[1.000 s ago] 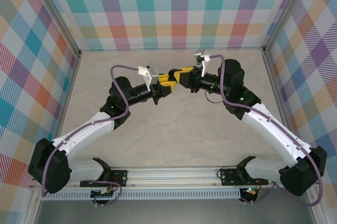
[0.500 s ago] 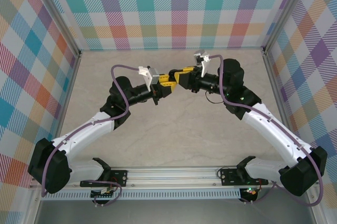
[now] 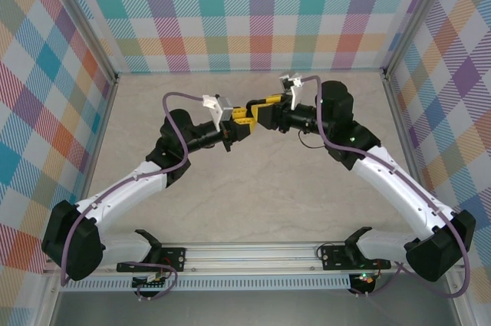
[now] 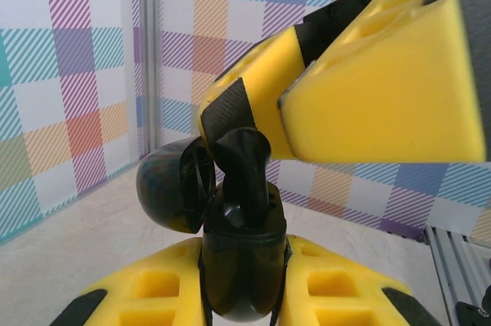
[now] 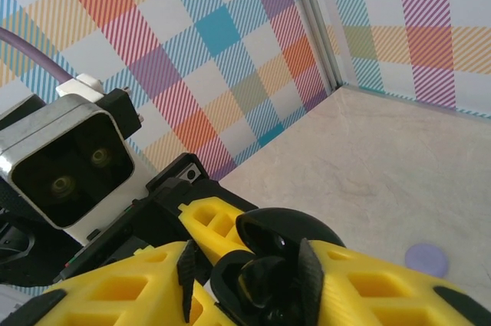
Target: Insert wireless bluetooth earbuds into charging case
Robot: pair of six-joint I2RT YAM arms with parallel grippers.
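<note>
Above the middle of the table [image 3: 253, 203], my left gripper [image 3: 244, 126] clamps the open black case [image 4: 242, 268]; my right gripper [image 3: 261, 110] is open around a black earbud [image 4: 242, 159], stem down in the case's mouth

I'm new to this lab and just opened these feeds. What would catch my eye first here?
The yellow left tool and right tool meet tip to tip over the middle of the table. Up close, the left tool grips an open black case, while the right tool is open around a black earbud upright at its mouth. A small lilac disc lies on the table beyond.
</note>
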